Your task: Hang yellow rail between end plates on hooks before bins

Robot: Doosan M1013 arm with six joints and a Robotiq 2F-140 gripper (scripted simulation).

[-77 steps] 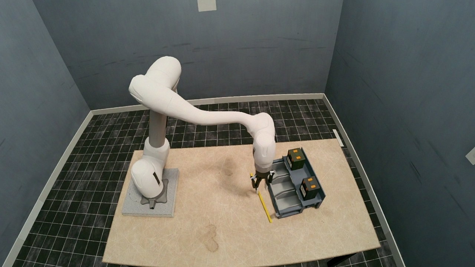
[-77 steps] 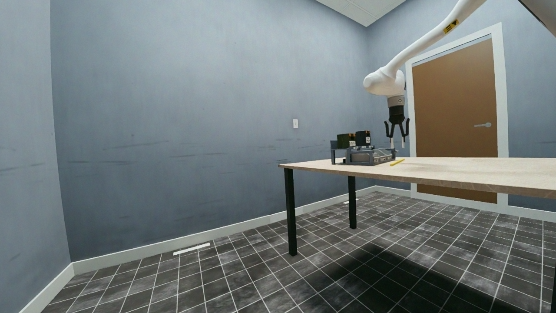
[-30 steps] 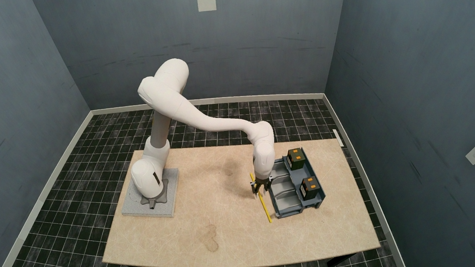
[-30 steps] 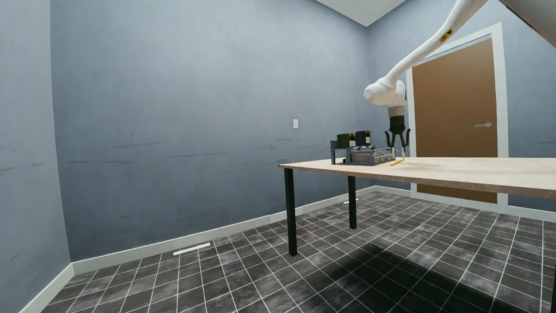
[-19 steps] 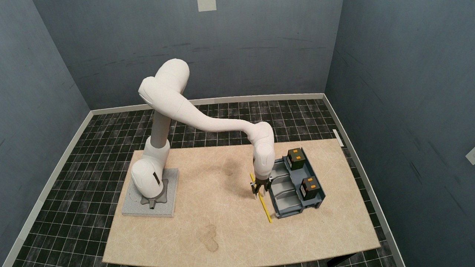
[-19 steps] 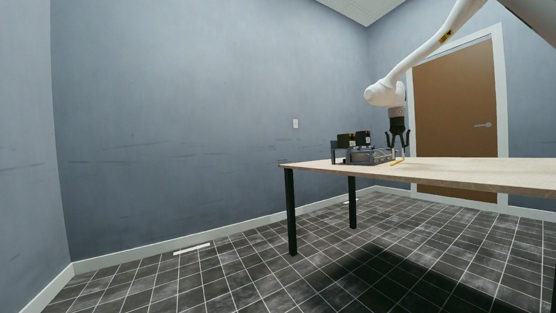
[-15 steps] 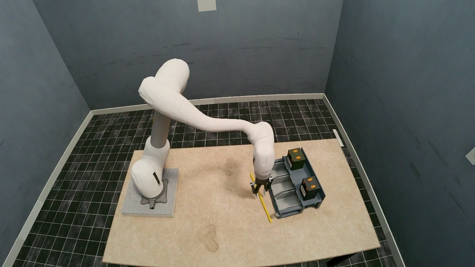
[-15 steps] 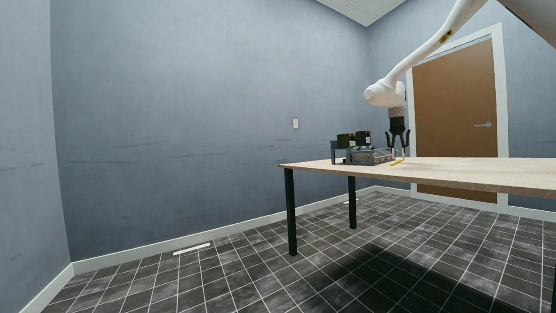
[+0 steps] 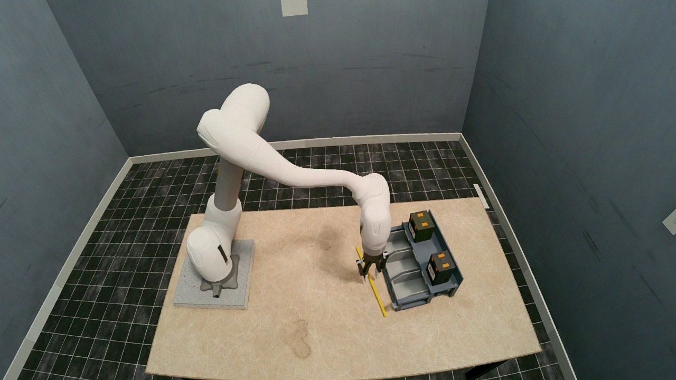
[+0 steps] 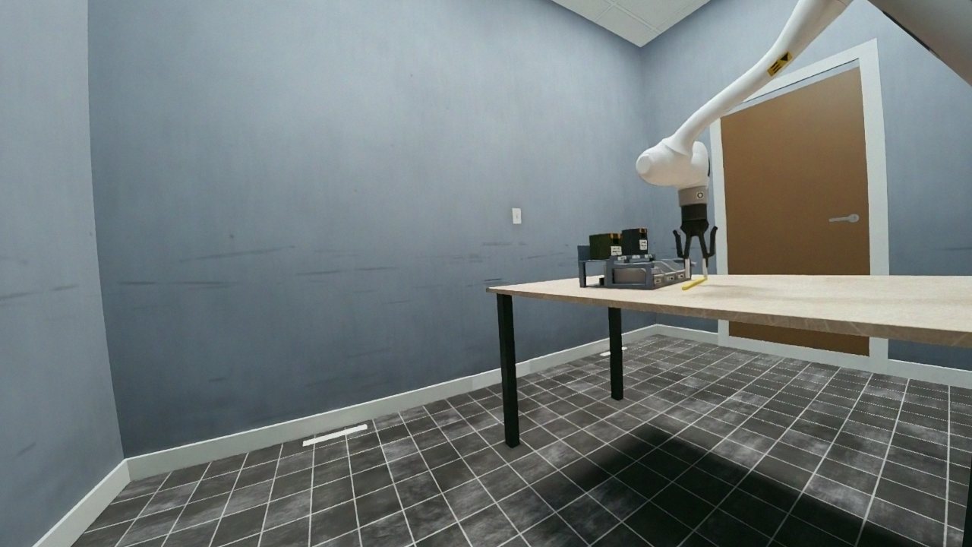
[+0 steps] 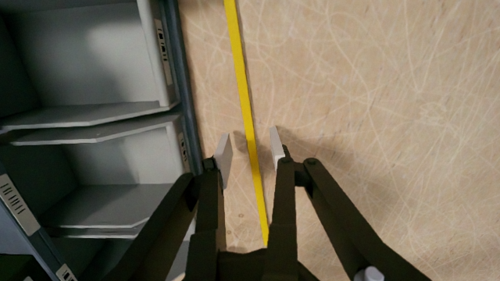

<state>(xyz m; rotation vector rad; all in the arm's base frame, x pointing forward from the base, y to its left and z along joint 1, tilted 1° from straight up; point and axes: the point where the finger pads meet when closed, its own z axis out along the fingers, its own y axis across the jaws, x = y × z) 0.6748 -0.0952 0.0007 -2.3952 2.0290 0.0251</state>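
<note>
Gripper [image 9: 369, 277] [image 10: 695, 267] [image 11: 250, 140] fingers stand apart with nothing clamped, and you have the yellow rail [image 9: 378, 296] [image 10: 693, 282] [image 11: 245, 102] between them, lying on the surface [image 9: 283, 264] [image 10: 815, 299] [image 11: 371, 97], right of the bins [image 11: 129, 62] [image 9: 409, 285] in the wrist view. It runs from top centre to lower centre there. Expect something light and fairly stiff, perhaps slick, so you should grip near mid-length, squarely, lest long ends swing or tilt. You can't make out the hooks clearly; the rail isn't hung.
</note>
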